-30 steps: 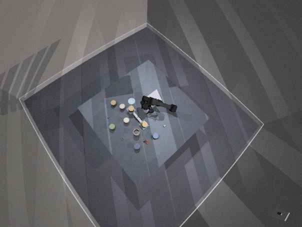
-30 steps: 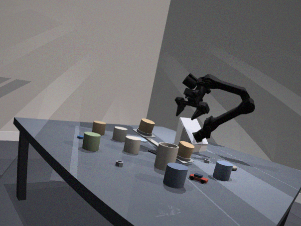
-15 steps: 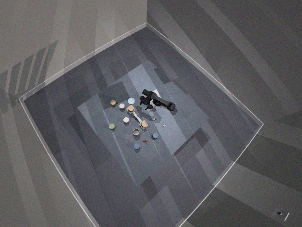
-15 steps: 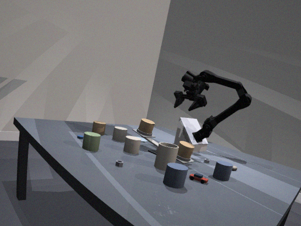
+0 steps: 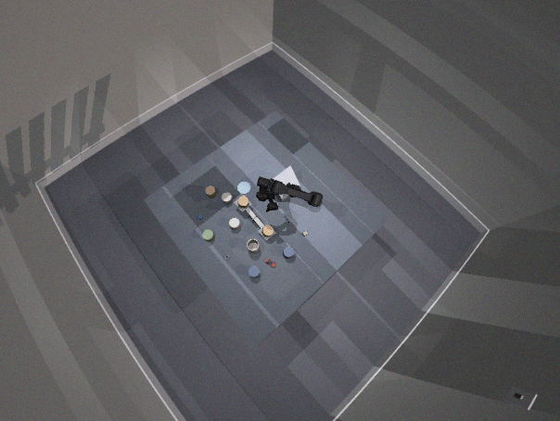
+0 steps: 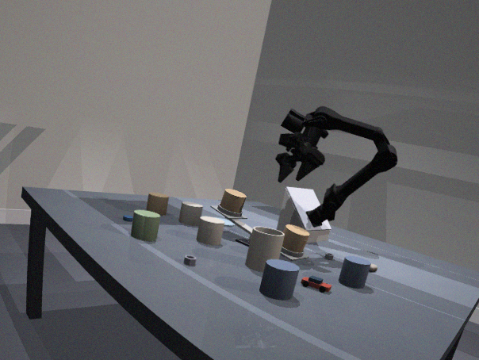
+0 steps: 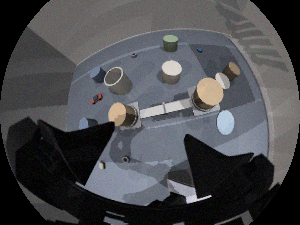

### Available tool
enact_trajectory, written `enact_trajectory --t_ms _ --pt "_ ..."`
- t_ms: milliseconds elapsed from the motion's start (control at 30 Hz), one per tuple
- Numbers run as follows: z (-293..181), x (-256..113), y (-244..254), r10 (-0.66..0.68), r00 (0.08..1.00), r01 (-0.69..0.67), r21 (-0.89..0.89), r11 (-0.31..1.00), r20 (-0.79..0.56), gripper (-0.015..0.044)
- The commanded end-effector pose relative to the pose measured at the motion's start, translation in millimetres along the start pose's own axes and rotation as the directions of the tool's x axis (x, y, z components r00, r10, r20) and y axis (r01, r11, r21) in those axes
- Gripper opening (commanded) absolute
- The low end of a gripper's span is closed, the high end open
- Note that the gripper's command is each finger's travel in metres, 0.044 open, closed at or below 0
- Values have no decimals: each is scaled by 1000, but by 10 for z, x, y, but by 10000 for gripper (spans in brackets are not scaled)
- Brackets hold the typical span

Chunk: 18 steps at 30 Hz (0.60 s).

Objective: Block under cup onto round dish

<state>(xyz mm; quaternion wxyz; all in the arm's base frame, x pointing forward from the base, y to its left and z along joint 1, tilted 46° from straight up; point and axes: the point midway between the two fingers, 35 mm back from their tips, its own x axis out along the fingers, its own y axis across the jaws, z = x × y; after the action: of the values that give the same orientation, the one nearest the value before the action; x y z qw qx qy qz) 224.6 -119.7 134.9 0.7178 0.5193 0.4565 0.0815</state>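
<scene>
Two tan-topped cups stand upside down on the balance (image 5: 254, 218) (image 6: 243, 227) (image 7: 170, 107). The cup at the dish end (image 5: 243, 201) (image 6: 233, 201) (image 7: 209, 93) sits higher. The other cup (image 5: 268, 230) (image 6: 295, 239) (image 7: 120, 114) sits low, its pan near the table. The beam tilts down toward it. No block shows. The light blue round dish (image 5: 244, 187) (image 6: 228, 222) (image 7: 225, 122) lies beside the raised end, with nothing on it. My gripper (image 5: 266, 202) (image 6: 289, 181) (image 7: 150, 132) is open and empty, pointing down, high above the table on the arm's side of the beam.
A white sloped block (image 5: 287, 175) (image 6: 303, 204) stands near the arm base. A tall open mug (image 5: 252, 246) (image 6: 264, 250) is close to the low cup. Blue cylinders (image 6: 279, 279) (image 6: 354, 272), a red car (image 6: 316, 284), a green cylinder (image 6: 145, 226) and pale cylinders (image 6: 210, 231) (image 6: 191, 213) stand around.
</scene>
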Motion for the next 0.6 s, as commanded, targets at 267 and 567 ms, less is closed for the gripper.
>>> enact_trajectory --t_ms 267,567 --pt "67 328 310 -56 985 114 363 925 -166 440" --pt "51 601 565 -110 957 246 555 794 -267 440"
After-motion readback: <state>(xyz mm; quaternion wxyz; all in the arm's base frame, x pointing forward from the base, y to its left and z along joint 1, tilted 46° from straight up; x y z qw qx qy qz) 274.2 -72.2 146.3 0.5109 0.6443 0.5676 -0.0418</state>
